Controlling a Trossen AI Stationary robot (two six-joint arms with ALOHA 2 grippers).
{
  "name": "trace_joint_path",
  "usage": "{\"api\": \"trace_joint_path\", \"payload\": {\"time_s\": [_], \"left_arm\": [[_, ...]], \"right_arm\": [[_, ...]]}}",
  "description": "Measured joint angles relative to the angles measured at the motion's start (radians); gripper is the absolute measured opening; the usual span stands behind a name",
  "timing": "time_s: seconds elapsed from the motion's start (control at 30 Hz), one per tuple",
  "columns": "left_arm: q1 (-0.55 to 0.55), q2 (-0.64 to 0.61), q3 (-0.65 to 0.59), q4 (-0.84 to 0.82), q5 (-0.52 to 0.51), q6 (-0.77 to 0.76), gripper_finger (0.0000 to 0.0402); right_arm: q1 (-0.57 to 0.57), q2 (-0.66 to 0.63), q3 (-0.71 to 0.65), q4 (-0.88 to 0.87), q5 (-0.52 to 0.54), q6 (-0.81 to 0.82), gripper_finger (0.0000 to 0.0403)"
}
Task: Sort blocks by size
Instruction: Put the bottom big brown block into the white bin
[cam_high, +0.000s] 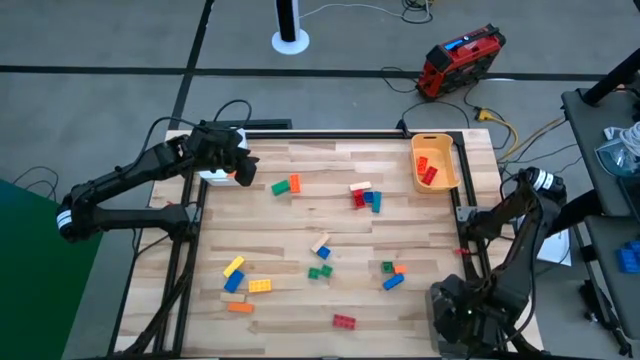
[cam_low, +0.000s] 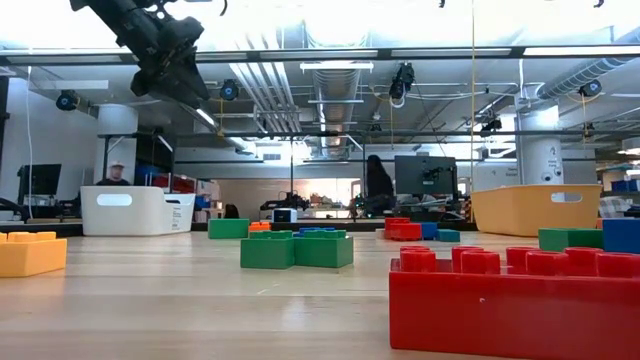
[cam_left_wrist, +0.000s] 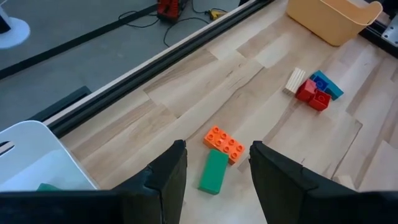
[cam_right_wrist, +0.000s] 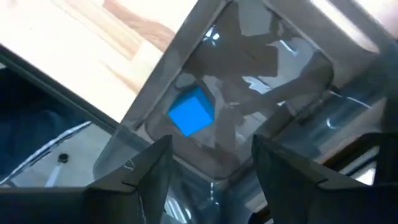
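Orange-yellow bin (cam_high: 436, 163) far right — white bin (cam_high: 213, 176) beneath left claw (cam_high: 243, 170).

Pale striped wood table (cam_high: 300, 250) carried scattered bricks: orange (cam_left_wrist: 224, 144), green (cam_left_wrist: 213, 172), red (cam_high: 344, 321), yellow (cam_high: 259, 286), blue (cam_high: 393, 282), beige (cam_left_wrist: 295, 79). Orange-yellow bin (cam_high: 436, 163) held red pieces; white bin (cam_left_wrist: 37, 162); dark grippers (cam_left_wrist: 214, 171).

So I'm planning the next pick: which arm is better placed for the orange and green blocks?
Left. Its open claw hovers near the orange block and green block; the right claw sits over the grey bin at the table's front right corner.
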Motion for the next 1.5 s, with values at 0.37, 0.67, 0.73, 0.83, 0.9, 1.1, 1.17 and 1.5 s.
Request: {"api": "trace_joint_path", "payload": {"time_s": [0.37,0.67,0.73,0.83,0.9,1.1,1.17,1.5], "left_arm": [[-0.073,0.001,0.000,0.017,0.061,-0.058,0.0153],[-0.226,0.010,0.000,0.122,0.048,-0.269,0.0153],[-0.260,0.027,0.000,0.151,0.046,-0.318,0.0153],[-0.317,0.075,0.000,0.204,0.046,-0.374,0.0153],[-0.350,0.118,0.000,0.231,0.046,-0.412,0.0153],[-0.419,0.265,0.000,0.277,0.046,-0.541,0.0153],[-0.438,0.319,0.001,0.295,0.046,-0.566,0.0153],[-0.494,0.615,0.174,0.243,0.047,-0.567,0.0153]], "right_arm": [[-0.266,-0.036,0.072,-0.176,0.185,-0.116,0.0188],[-0.708,-0.114,0.070,-0.195,0.292,-0.619,0.0185],[-0.792,-0.132,0.070,-0.183,0.307,-0.707,0.0183],[-0.890,-0.163,0.070,-0.149,0.326,-0.803,0.0182],[-0.938,-0.187,0.070,-0.121,0.331,-0.853,0.0185],[-1.027,-0.263,0.070,-0.063,0.340,-0.932,0.0194],[-1.044,-0.287,0.070,-0.061,0.348,-0.951,0.0196],[-1.074,-0.346,0.070,-0.065,0.392,-1.022,0.0192]]}}
